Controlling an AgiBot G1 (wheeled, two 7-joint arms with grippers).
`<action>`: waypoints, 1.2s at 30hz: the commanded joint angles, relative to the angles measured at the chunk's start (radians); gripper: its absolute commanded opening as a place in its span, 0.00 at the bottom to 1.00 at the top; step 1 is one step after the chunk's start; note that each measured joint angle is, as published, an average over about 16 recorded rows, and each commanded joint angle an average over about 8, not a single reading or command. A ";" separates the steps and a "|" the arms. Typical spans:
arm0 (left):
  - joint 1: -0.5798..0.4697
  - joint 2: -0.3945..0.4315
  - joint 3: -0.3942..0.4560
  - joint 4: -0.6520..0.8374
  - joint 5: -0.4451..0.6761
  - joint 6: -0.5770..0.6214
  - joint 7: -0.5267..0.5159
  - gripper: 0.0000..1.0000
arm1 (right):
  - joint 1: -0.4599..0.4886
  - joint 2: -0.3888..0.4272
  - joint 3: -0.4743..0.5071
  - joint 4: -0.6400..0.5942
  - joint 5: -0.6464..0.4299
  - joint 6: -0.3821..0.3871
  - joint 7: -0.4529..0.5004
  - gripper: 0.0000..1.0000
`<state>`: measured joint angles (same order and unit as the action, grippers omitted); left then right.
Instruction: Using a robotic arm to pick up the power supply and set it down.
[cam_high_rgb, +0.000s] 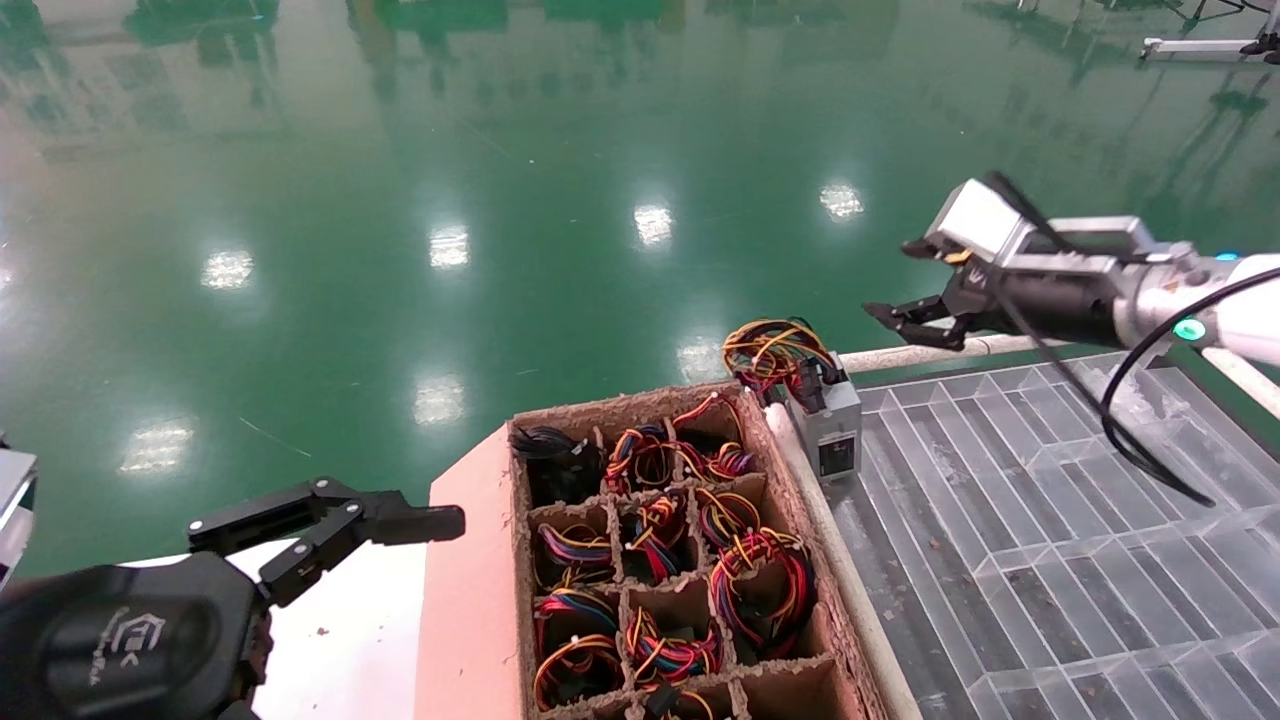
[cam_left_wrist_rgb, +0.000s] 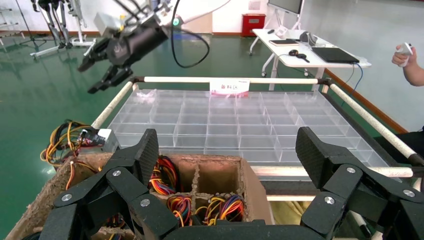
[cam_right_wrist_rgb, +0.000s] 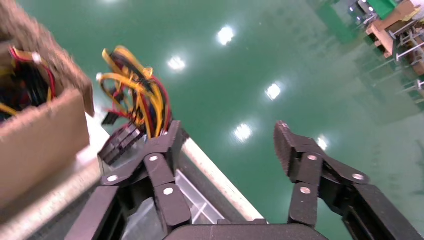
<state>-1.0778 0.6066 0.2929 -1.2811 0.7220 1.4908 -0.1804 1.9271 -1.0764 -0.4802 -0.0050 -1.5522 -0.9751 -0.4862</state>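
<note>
The power supply (cam_high_rgb: 836, 432), a small grey box with a dark label face, stands on the far-left corner of the clear divided tray (cam_high_rgb: 1050, 520). Its coloured wire bundle (cam_high_rgb: 772, 350) spills over the tray's rail. My right gripper (cam_high_rgb: 890, 280) hangs open in the air above and to the right of the supply, holding nothing. In the right wrist view the gripper (cam_right_wrist_rgb: 228, 132) is open, with the supply's wires (cam_right_wrist_rgb: 135, 95) beyond one finger. The left wrist view shows the power supply (cam_left_wrist_rgb: 102, 137) and the right gripper (cam_left_wrist_rgb: 89, 79) above it. My left gripper (cam_high_rgb: 440, 520) (cam_left_wrist_rgb: 227, 142) is parked open, low at the left.
A cardboard box (cam_high_rgb: 470, 560) with compartments full of similar wire bundles sits left of the tray. White pipe rails (cam_high_rgb: 930, 352) frame the tray. Green floor lies beyond. A table (cam_left_wrist_rgb: 310, 50) and a person's hand (cam_left_wrist_rgb: 405, 55) are far off.
</note>
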 joint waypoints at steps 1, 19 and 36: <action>0.000 0.000 0.000 0.000 0.000 0.000 0.000 1.00 | 0.016 0.004 0.001 -0.006 0.000 -0.015 0.008 1.00; -0.001 0.000 0.001 0.001 0.000 0.000 0.001 1.00 | -0.197 0.124 0.056 0.320 0.213 -0.155 0.182 1.00; -0.001 -0.001 0.002 0.001 -0.001 -0.001 0.001 1.00 | -0.449 0.255 0.111 0.693 0.447 -0.295 0.371 1.00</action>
<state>-1.0786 0.6060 0.2946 -1.2800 0.7210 1.4902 -0.1792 1.4777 -0.8210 -0.3687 0.6877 -1.1049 -1.2705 -0.1148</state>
